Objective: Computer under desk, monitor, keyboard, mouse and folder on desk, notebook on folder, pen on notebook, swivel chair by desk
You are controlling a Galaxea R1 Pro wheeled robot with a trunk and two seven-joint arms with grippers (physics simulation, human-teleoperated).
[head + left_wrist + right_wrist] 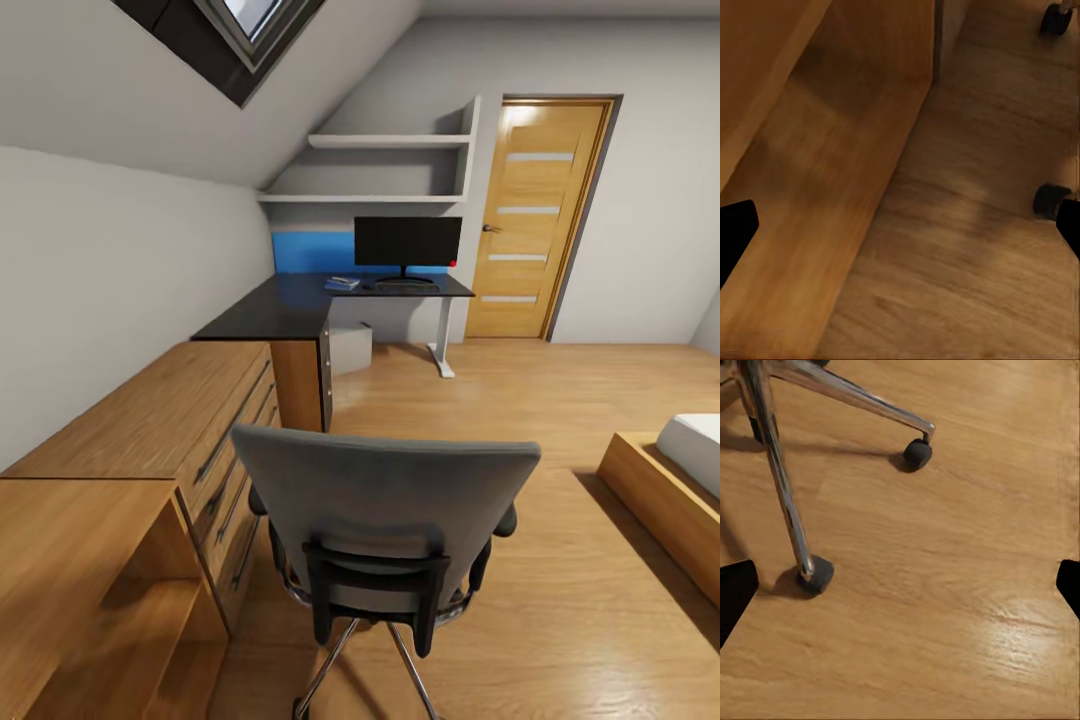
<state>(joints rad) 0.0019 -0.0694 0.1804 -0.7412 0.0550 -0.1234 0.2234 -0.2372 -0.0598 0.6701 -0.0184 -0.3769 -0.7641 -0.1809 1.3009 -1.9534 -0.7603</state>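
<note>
Two hands hang low with fingers spread wide, holding nothing. Your swivel chair (385, 530) stands just ahead, back toward you, well apart from the bench (300, 305). The monitor (407, 243) and keyboard (405, 286) already sit there (computer (352, 348) underneath). Judged step: bringing the chair over; next, grip its backrest and push.

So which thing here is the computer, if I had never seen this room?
Find the black-topped desk in the far corner, with the monitor on it. Look beneath it, beside the white leg: the computer is the plain pale grey box standing on the floor, unlike the wooden drawer chest nearer you.
</note>
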